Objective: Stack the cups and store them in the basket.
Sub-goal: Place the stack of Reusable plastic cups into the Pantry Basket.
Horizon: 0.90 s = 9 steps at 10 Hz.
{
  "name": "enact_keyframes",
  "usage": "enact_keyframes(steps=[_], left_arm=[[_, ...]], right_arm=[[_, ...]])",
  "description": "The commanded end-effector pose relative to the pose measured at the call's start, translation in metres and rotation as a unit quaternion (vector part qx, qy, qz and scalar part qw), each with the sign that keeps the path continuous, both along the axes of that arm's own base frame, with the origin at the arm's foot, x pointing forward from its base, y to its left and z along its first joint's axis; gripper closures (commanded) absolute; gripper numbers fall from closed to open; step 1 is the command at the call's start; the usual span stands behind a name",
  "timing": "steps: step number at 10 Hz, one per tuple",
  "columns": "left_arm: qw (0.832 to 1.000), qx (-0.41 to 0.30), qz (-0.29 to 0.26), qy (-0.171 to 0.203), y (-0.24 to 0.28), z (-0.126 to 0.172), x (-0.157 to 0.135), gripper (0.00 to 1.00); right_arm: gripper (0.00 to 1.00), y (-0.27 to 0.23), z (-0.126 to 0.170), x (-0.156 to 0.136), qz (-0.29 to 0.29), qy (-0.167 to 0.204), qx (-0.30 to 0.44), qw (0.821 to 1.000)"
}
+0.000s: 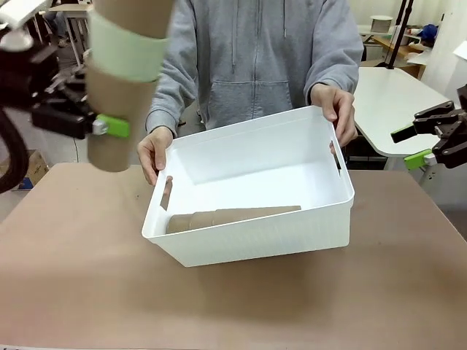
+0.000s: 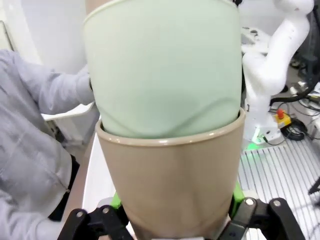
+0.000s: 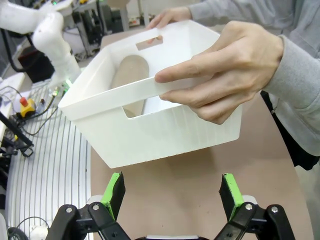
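Observation:
My left gripper (image 1: 102, 125) is shut on a stack of cups held upright and high at the left. Its lowest cup is a brown cup (image 1: 109, 138) with a mint green cup (image 1: 128, 51) nested in it and another brown one above. In the left wrist view the brown cup (image 2: 170, 185) sits between the green pads (image 2: 116, 201), the green cup (image 2: 165, 70) inside it. The white basket (image 1: 255, 240) stands mid-table, tilted toward me. More brown cups (image 1: 226, 216) lie on their side in it. My right gripper (image 1: 430, 142) hangs open at the right, apart from the basket (image 3: 150, 135).
A person in a grey hoodie holds the basket by both short ends, one hand (image 1: 155, 149) at the left, the other hand (image 3: 225, 75) on the rim right before my right gripper (image 3: 172, 195). Bare brown table (image 1: 80, 277) lies around the basket.

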<state>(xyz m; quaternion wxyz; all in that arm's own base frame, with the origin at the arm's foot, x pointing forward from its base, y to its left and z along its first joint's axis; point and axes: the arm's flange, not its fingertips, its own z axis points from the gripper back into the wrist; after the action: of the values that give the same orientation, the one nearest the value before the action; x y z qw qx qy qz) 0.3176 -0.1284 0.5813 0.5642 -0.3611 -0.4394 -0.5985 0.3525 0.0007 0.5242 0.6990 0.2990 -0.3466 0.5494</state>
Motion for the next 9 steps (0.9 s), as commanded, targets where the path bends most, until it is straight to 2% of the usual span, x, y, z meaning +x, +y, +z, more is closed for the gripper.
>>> enact_keyframes(steps=[1, 4, 9], left_arm=[[0.996, 0.089, 0.018, 0.015, -0.049, 0.013, 0.014, 0.14], [0.984, 0.173, 0.041, 0.006, -0.124, -0.004, 0.029, 0.14], [0.969, 0.24, 0.059, 0.0, -0.152, -0.037, 0.078, 0.14]], right_arm=[[0.0, 0.002, 0.0, -0.001, -0.007, 0.006, 0.009, 1.0], [0.0, 0.002, 0.0, -0.001, -0.007, 0.006, 0.009, 1.0], [0.0, 0.002, 0.0, -0.001, -0.007, 0.006, 0.009, 1.0]])
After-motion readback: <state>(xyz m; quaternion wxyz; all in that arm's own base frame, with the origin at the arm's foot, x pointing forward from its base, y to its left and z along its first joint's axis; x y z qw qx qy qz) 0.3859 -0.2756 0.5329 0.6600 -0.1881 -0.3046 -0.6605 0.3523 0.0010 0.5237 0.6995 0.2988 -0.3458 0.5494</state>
